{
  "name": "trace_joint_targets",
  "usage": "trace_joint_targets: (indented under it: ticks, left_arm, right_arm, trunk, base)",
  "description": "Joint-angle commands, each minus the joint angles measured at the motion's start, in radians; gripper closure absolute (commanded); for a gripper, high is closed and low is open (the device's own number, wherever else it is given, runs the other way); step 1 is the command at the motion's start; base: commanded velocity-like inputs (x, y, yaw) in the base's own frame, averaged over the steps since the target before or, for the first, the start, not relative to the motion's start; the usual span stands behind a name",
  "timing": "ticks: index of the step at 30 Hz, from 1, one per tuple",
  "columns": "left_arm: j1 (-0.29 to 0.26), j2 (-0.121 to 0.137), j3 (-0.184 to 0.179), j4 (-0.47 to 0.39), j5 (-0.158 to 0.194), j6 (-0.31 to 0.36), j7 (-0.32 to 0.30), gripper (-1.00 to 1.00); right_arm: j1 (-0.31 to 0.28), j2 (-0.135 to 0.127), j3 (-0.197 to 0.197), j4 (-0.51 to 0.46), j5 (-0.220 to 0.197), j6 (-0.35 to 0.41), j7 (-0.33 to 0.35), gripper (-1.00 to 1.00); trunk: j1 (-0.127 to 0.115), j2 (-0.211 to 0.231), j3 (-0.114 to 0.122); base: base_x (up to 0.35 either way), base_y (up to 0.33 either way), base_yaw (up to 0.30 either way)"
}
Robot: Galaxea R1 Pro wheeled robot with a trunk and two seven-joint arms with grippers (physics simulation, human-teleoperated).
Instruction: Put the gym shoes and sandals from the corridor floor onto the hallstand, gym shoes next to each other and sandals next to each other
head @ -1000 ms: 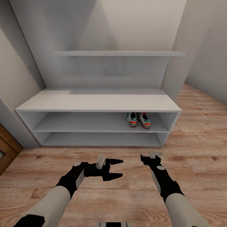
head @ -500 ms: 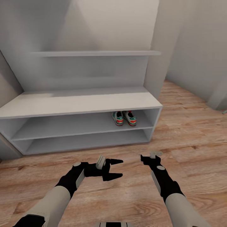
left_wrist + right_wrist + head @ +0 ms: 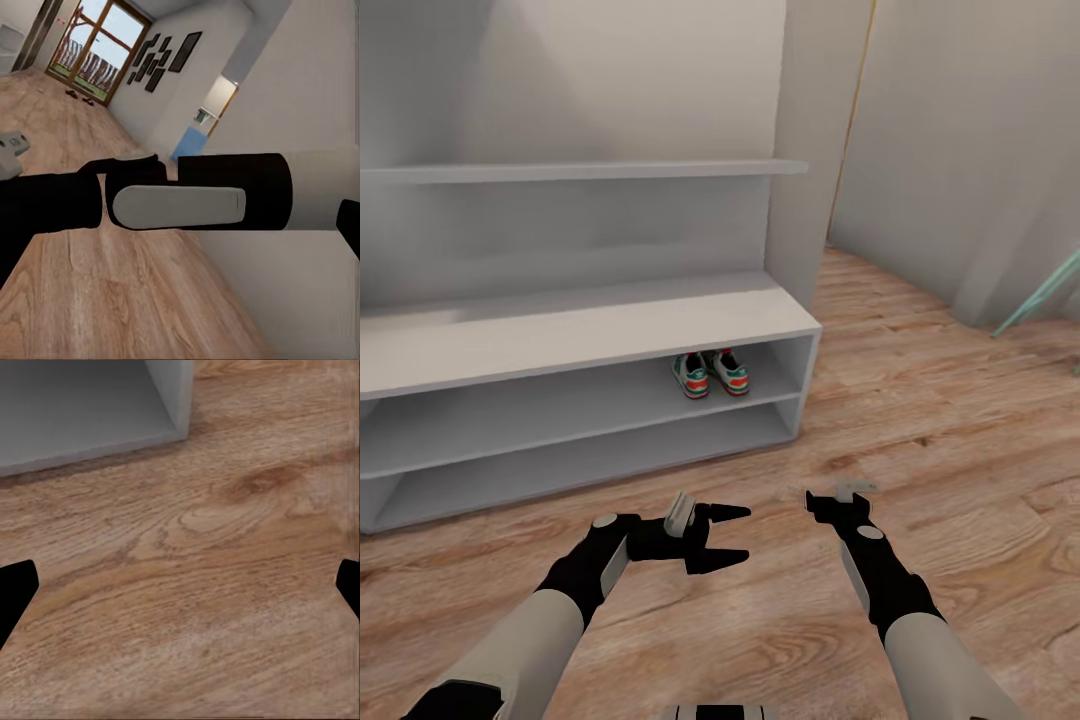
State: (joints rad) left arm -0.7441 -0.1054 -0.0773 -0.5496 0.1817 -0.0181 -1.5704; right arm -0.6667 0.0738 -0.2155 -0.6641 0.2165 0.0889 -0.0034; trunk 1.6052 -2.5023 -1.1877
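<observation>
The two gym shoes (image 3: 710,374) already sit side by side on the upper shelf of the shoe rack (image 3: 560,335), near its right end. Both the left hand (image 3: 718,538) and right hand (image 3: 838,497) are spread and empty over the corridor floor (image 3: 920,400). Judging by this, the sandals come next: drive on with both arms tucked until they show.

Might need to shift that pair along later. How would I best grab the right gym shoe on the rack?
Grip the right gym shoe across its heel collar, coming in level from the hallstand's open front; the heels face outward and the shelf above blocks any top-down approach.
</observation>
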Motion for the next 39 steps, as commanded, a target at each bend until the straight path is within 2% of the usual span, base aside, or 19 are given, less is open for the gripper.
trace_joint_targets:
  ticks: [1,39]
  left_arm:
    - [0.000,0.001,-0.006,0.000,0.008,-0.002,0.000,-1.00]
    - [0.000,0.001,-0.006,0.000,0.009,0.000,0.000,-1.00]
  right_arm:
    - [0.000,0.001,-0.004,-0.002,0.010,0.005,0.000,-1.00]
    - [-0.001,0.001,-0.005,-0.002,0.009,0.005,0.002,-1.00]
  trunk:
    - [0.000,0.000,-0.001]
    - [0.000,0.000,-0.001]
  base:
    - [0.000,0.000,-0.291]
    - [0.000,0.000,-0.291]
